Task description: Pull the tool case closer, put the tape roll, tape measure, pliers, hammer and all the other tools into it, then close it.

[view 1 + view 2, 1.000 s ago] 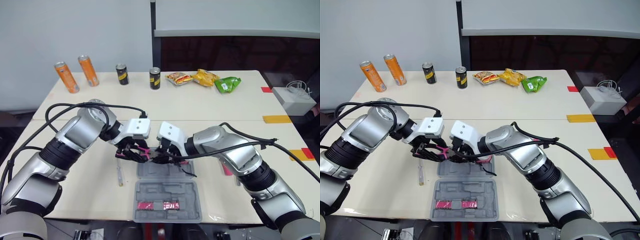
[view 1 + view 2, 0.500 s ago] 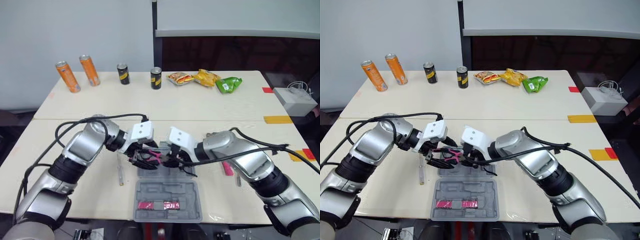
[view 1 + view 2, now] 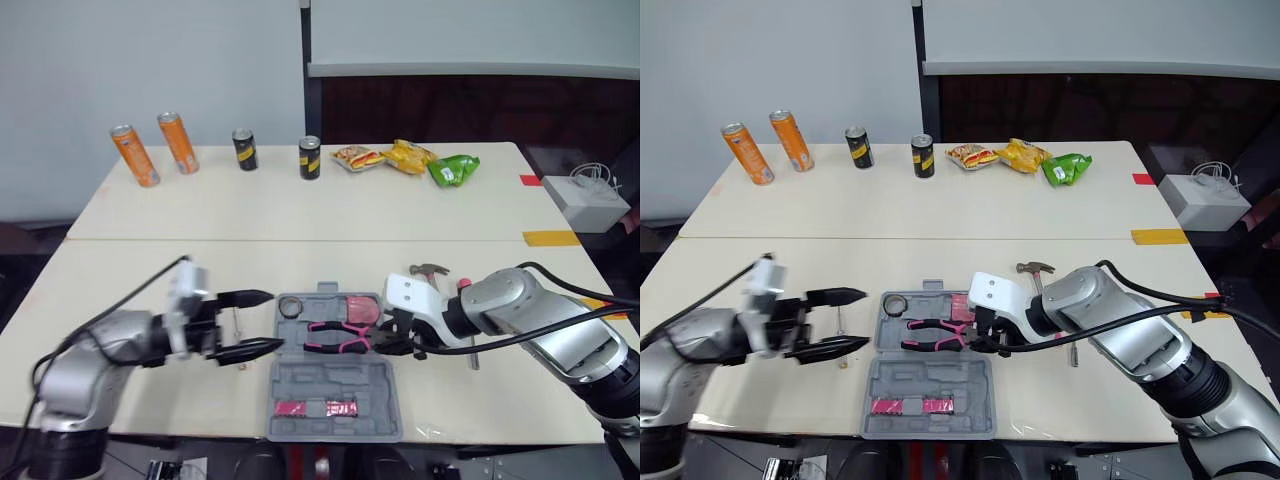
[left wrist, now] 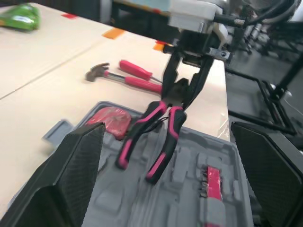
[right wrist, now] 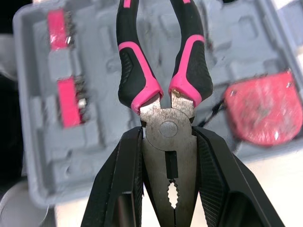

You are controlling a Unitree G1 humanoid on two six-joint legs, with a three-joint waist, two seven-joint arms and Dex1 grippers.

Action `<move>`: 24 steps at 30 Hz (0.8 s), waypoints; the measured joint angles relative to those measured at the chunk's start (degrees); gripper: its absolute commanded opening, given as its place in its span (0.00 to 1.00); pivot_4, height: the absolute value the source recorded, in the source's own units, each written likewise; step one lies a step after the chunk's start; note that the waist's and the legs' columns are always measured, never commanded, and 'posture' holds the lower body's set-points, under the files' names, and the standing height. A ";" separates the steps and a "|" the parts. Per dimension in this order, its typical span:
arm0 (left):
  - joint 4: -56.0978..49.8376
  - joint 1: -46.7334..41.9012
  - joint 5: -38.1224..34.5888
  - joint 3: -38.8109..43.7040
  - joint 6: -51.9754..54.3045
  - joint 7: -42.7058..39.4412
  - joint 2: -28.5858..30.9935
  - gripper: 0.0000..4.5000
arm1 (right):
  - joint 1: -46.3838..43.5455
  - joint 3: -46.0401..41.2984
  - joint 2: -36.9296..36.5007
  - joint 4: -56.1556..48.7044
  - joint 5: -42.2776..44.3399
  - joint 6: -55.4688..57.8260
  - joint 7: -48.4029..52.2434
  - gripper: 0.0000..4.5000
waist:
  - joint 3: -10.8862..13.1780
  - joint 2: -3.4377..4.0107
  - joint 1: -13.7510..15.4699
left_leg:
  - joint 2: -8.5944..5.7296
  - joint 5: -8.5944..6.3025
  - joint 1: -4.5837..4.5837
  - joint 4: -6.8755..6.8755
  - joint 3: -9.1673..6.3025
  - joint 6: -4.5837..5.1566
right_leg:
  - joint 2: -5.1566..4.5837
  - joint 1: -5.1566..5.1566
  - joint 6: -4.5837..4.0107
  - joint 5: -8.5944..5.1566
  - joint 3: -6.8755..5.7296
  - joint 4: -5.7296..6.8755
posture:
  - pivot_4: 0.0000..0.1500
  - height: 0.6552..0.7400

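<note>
Fingers (image 5: 118,189) of the right gripper (image 5: 168,137) were clamped narrow on the bare steel head of the pliers (image 5: 142,80), one pad on each side of the pivot. We judged the pliers stiff and fairly heavy for their size. Smooth metal there could slip or twist in the pads, and the rubbery pink-and-black handles would give a surer hold. The handles pointed away from the fingertips, over the open tool case (image 3: 335,385). We could not tell whether they rested in a recess or hung just above it. Beside the fingertips, the red tape measure (image 3: 358,304) and, farther off, the tape roll (image 3: 291,306) lay in the case. Behind the wrist, the hammer (image 3: 432,270) and a red-handled tool (image 4: 135,69) lay partly hidden by the arm. The left gripper (image 3: 277,320) stood wide apart at the case's left edge, with a thin tool (image 3: 238,325), too small to name, between its fingers.
</note>
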 measured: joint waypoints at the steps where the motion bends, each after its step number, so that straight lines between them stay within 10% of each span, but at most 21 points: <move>1: 0.05 2.08 -2.45 2.53 0.29 -1.55 1.27 1.00 | 0.00 -0.03 -0.21 0.01 -0.08 -0.36 0.27 0.22 | 0.00 0.00 -0.04 | 0.01 0.02 0.03 -0.01 0.03 0.04 | 0.00 0.00 -0.18 -0.09 0.00 0.00 | 1.00 1.00; 24: 9.86 16.31 -4.16 12.41 -14.07 -8.56 3.65 1.00 | -10.57 13.52 14.83 18.47 -13.53 -8.03 2.81 0.22 | 0.01 -0.05 -0.04 | 0.13 0.08 0.42 -0.19 0.49 0.25 | 0.09 0.01 -0.50 -0.22 0.36 0.10 | 1.00 1.00</move>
